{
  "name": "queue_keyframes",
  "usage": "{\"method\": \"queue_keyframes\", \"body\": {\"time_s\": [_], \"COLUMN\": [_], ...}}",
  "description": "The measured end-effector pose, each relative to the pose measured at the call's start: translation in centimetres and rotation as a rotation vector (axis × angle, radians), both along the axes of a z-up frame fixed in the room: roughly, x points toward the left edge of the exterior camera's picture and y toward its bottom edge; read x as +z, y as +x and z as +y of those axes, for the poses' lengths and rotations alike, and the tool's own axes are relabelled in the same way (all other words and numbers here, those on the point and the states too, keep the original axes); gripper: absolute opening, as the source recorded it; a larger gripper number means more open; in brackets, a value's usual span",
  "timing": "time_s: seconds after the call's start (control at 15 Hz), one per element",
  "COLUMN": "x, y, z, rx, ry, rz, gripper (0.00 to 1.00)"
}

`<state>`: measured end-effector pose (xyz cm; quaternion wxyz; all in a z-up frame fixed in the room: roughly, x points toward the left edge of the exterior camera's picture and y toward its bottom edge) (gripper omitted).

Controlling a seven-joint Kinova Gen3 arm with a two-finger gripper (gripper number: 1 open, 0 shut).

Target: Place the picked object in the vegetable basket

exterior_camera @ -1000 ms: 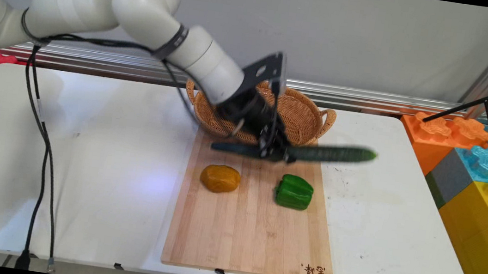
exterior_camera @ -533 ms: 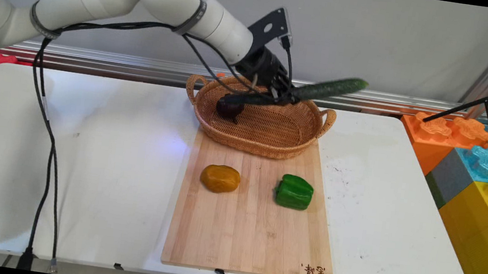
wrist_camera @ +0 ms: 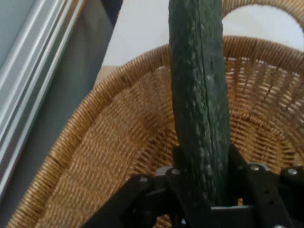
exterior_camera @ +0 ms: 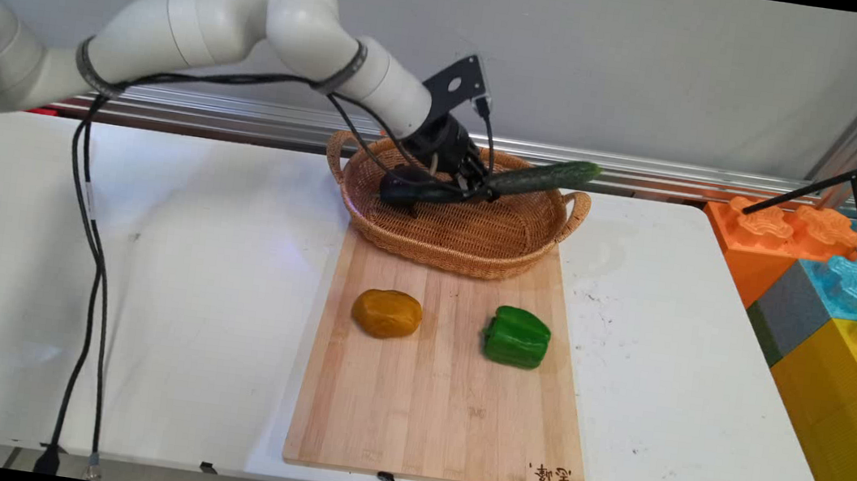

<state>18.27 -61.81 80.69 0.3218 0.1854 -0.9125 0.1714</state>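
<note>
We see gripper (exterior_camera: 484, 191) clamped on cucumber (exterior_camera: 542, 178) | lowered since a second ago, now over wicker basket (exterior_camera: 468, 249), beside dark eggplant (exterior_camera: 402, 192) | potato (exterior_camera: 387, 313), green pepper (exterior_camera: 517, 336) unmoved on cutting board (exterior_camera: 439, 422)

place: robot lab | signs: white table (exterior_camera: 189, 260), giant toy blocks (exterior_camera: 841, 275) (foam-like)

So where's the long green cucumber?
The gripper holds the cucumber just above the wicker basket, at the cutting board's far end.
</note>
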Motion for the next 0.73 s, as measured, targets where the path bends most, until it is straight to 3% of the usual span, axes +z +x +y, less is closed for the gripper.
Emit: {"method": "queue_keyframes", "body": {"time_s": [0.33, 0.4, 0.73], "x": [-2.2, -2.5, -1.8], "y": [0.0, -0.1, -0.9], "z": [-0.6, -0.7, -0.5], "rx": [0.004, 0.001, -0.017], "ry": [0.017, 0.017, 0.015], "rz": [0.009, 0.013, 0.046], "gripper": [0.0, 1.0, 1.0]}}
